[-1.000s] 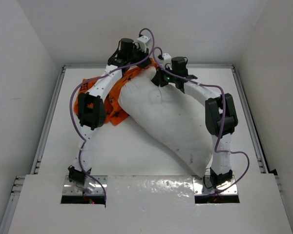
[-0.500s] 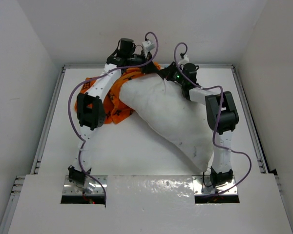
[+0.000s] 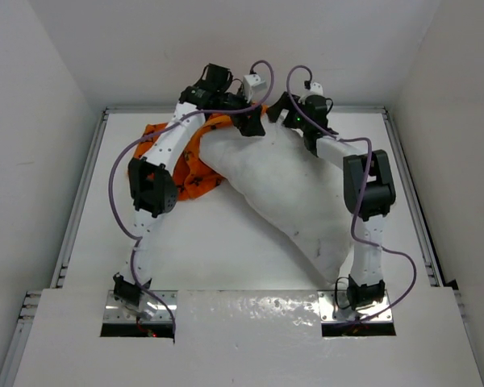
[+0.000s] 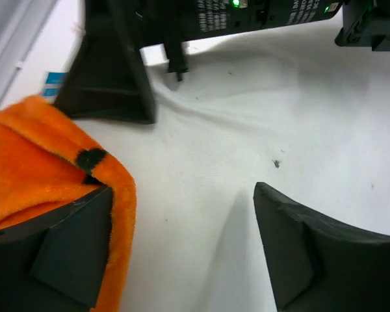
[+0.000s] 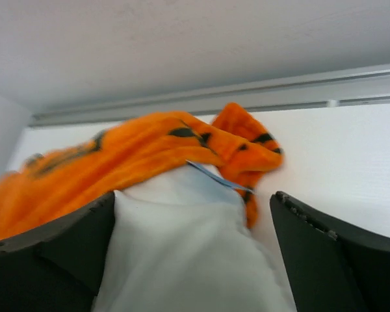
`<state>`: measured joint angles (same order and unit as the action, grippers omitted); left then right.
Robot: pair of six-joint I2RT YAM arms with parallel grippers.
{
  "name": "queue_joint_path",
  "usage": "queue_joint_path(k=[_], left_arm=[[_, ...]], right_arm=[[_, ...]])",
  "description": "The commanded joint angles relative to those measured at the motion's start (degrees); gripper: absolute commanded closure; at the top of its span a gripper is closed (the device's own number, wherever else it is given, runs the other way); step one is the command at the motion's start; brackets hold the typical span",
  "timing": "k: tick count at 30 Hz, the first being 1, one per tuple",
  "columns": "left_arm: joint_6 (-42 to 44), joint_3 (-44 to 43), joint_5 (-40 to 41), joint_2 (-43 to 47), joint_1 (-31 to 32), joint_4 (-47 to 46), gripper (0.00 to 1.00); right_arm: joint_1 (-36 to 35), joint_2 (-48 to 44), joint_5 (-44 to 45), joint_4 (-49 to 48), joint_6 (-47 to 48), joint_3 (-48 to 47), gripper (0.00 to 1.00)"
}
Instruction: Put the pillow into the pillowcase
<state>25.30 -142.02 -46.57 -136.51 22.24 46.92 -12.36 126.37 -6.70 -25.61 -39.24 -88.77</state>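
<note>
The white pillow (image 3: 282, 185) lies diagonally across the table, its far end against the orange pillowcase (image 3: 189, 165) bunched at the back left. My left gripper (image 3: 248, 122) and right gripper (image 3: 284, 113) hover side by side over that far end. In the left wrist view the left gripper (image 4: 182, 244) stands open over the pillow (image 4: 247, 136), and the pillowcase hem (image 4: 58, 156) lies against its left finger. In the right wrist view the right gripper (image 5: 192, 257) is open astride the pillow's end (image 5: 182, 240), with its small tag (image 5: 214, 174) and the pillowcase (image 5: 143, 149) just beyond.
Raised rails run along the table's left side (image 3: 93, 185), right side (image 3: 407, 185) and back (image 5: 247, 97), close behind the grippers. Purple cables (image 3: 262, 72) loop above both wrists. The right gripper's dark finger (image 4: 110, 71) sits near the left one.
Both grippers were shut at the pillow's far end and have opened wide. The right gripper has moved towards the back rail, and the pillow's far end has shifted slightly that way.
</note>
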Motion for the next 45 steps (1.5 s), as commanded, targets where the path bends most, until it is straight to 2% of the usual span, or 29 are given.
queue_joint_path(k=[1,4,7,9,10,11,12,13,14,15,16,17,18,19,20,22,23,24,26,28,30,35,37,40,42,44,45], left_arm=[[0.64,-4.67,4.89,6.68,-0.26,2.93,0.19],[0.10,-4.32,12.26,9.59,-0.97,2.65,0.15],[1.07,-3.10,19.92,13.54,-1.41,5.28,0.10],[0.20,-0.12,25.19,17.48,-2.98,5.82,0.09],[-0.16,5.12,26.69,19.16,-3.86,5.64,0.09],[-0.51,7.87,27.14,22.31,-4.74,5.47,0.12],[-0.86,10.42,27.23,23.29,-6.40,6.25,0.23],[-0.87,13.66,27.14,24.00,-7.03,7.13,0.35],[-1.21,14.65,27.40,24.70,-7.64,8.01,0.47],[-3.22,15.97,27.84,24.88,-8.61,8.89,0.69],[-4.46,18.85,28.45,25.32,-9.05,8.81,0.73],[-6.12,20.53,28.98,26.81,-9.49,8.28,0.73],[-5.79,22.38,28.81,27.78,-9.50,8.19,0.71],[-4.05,25.88,28.64,30.05,-9.32,8.45,0.60],[-3.07,29.04,29.07,31.20,-9.06,8.63,0.55],[-1.92,33.18,32.31,33.57,-8.88,8.28,0.46],[-2.44,35.47,36.85,36.20,-9.05,6.89,0.43],[-2.88,41.06,38.73,37.62,-9.23,5.92,0.35],[-3.93,47.33,39.27,42.08,-9.50,0.93,0.28],[-4.73,56.55,37.44,45.43,-9.41,-3.65,0.26],[-6.75,62.61,36.20,46.59,-9.41,-9.29,0.20],[-9.03,66.43,32.34,42.74,-9.41,-15.18,0.19],[-11.66,66.08,31.45,39.66,-9.49,-17.28,0.19],[-11.07,66.16,28.91,35.97,-9.85,-18.26,0.21],[-9.75,67.66,26.45,34.65,-10.28,-18.70,0.24],[-7.12,68.54,25.74,33.77,-10.81,-19.40,0.33],[-6.32,68.71,26.43,32.89,-10.90,-19.75,0.38]], right_arm=[[2.08,-5.15,-6.11,5.29,15.32,-0.63,0.01],[2.08,-11.92,-7.01,8.80,22.96,2.37,0.01],[2.16,-17.98,-6.75,13.29,25.87,4.48,0.01],[2.08,-22.10,-6.75,15.22,26.15,6.75,0.01],[1.82,-23.52,-6.57,15.50,25.28,7.64,0.01],[1.47,-24.66,-7.53,15.67,25.44,8.61,0.09],[0.42,-26.16,-9.02,18.02,27.88,9.05,0.55],[-0.72,-26.87,-6.51,20.31,29.30,8.79,0.81],[-2.13,-27.31,-3.87,25.03,30.97,8.36,0.99],[-4.84,-27.66,-2.19,27.60,33.51,7.13,1.00],[-6.17,-27.93,-1.05,29.98,38.40,6.34,0.97],[-8.53,-27.84,0.79,33.48,40.02,4.33,0.81],[-9.43,-27.75,0.64,34.65,42.30,3.44,0.38],[-10.65,-27.75,-1.11,35.53,42.06,2.56,0.21],[-11.02,-27.84,-1.99,35.54,40.58,2.55,0.01],[-12.07,-28.01,-4.10,35.27,40.65,3.16,0.01],[-13.55,-28.02,-2.89,34.66,41.09,4.65,0.01],[-14.35,-28.10,-1.31,33.79,42.05,5.79,0.01],[-16.28,-28.02,1.33,32.12,42.67,8.25,0.01],[-17.52,-27.23,3.61,33.16,43.29,8.53,0.01],[-18.92,-26.53,5.99,34.30,45.12,8.88,0.01],[-20.42,-23.89,12.76,32.30,43.91,12.91,0.01],[-20.42,-23.45,11.71,30.02,43.73,14.84,0.01],[-20.34,-20.91,9.96,28.60,42.15,14.51,0.01],[-20.25,-18.63,8.90,28.33,39.69,13.63,0.08],[-20.25,-17.13,6.96,27.81,36.88,11.96,0.24],[-20.25,-15.81,6.96,27.11,35.91,11.52,0.38]])
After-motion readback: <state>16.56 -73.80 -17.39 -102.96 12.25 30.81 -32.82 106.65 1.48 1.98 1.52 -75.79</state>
